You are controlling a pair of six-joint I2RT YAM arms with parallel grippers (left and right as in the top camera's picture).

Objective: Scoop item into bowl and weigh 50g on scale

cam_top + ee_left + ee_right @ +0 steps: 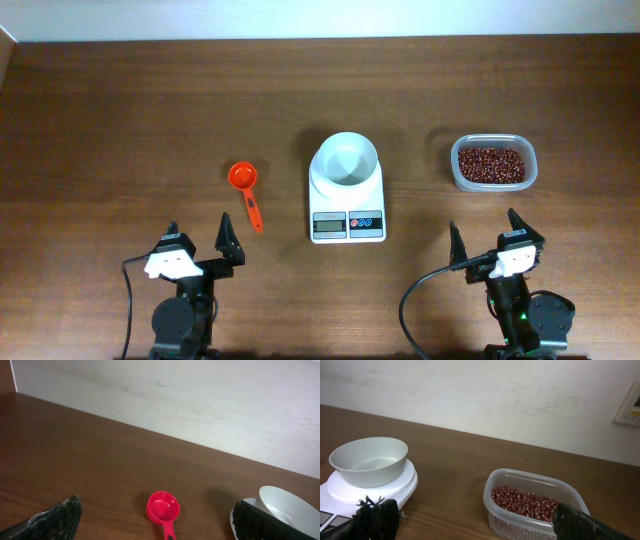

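Desk (120,110) of dark brown wood filled the overhead view, and a pale wall (200,400) rose behind its far edge in both wrist views. Two arms sat at the near edge, the left arm (182,320) to one side and the right arm (520,315) to the other, well apart. The left fingers (228,240) stood wide apart with nothing between them, over bare desk just nearer than the scoop. The right fingers (457,250) were spread wide too, holding nothing, on the near side of the tub.

The scale (347,226) lay flat at the middle of the desk, its grey display and round buttons turned toward the arms; the digits were too small to read. To its right, apart from it, stood a clear plastic tub (493,138) with rounded corners. The bowl (346,160) sat upright on the far part of the scale, its inside plain white. Left of the scale lay an orange-red scoop (242,177), cup toward the wall and handle pointing back toward the arms, touching nothing else. The beans (490,165), small and dark red-brown, lay in the tub as a shallow layer over its floor
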